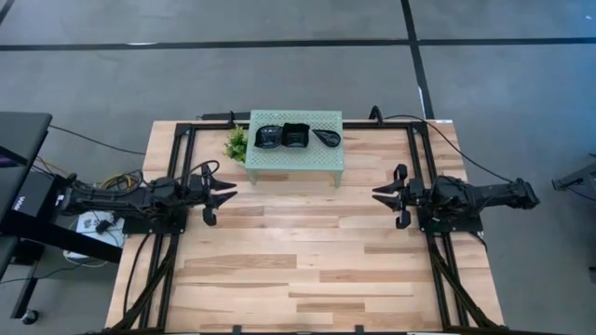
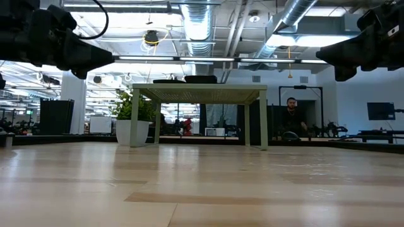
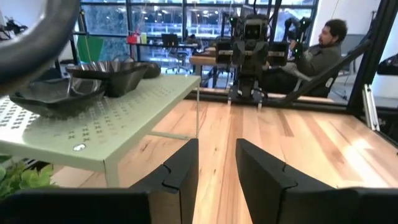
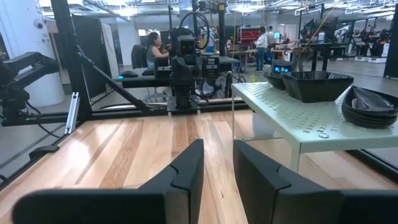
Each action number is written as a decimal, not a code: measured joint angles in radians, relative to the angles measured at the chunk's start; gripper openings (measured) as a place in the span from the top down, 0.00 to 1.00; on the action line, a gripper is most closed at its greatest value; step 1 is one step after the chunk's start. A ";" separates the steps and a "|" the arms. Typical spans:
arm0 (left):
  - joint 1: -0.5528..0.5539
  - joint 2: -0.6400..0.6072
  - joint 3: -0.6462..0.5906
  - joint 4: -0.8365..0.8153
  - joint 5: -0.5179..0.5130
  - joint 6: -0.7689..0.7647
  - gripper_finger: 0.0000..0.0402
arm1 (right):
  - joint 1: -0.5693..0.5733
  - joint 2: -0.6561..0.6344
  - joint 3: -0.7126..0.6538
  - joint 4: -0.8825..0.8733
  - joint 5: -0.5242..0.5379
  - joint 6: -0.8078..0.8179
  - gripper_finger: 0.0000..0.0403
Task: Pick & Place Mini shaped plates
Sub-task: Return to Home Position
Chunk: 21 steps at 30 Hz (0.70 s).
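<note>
Two tools hang above the wooden worktop (image 1: 307,270), well apart and facing each other: the left tool (image 1: 229,193) and the right tool (image 1: 377,194). Each has its dark fingers slightly parted with nothing between them. Toward the far edge stands a mint-green perforated stand (image 1: 295,160) carrying the mini shaped plates (image 1: 295,136), glossy black, in three stacks side by side (squarish in the middle, teardrop nearest the right arm). A leafy plant (image 1: 237,144) sits just beside the stand. From worktop height the plates show only as a dark sliver on the stand's top.

Plates (image 1: 295,136) atop stand (image 1: 296,160), plant (image 1: 237,144) to L
</note>
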 joint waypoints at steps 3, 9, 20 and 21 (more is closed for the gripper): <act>0.000 0.018 0.000 0.000 0.000 0.000 0.73 | 0.000 0.000 0.000 0.000 0.000 0.000 0.80; 0.000 0.046 0.000 0.000 0.000 0.000 0.73 | 0.000 0.000 0.000 0.000 0.000 0.000 0.80; 0.000 0.074 0.000 0.001 0.000 0.000 0.73 | 0.000 0.001 -0.001 -0.001 0.000 0.000 0.80; 0.000 0.074 0.000 0.001 0.000 0.000 0.73 | 0.000 0.001 -0.001 -0.001 0.000 0.000 0.80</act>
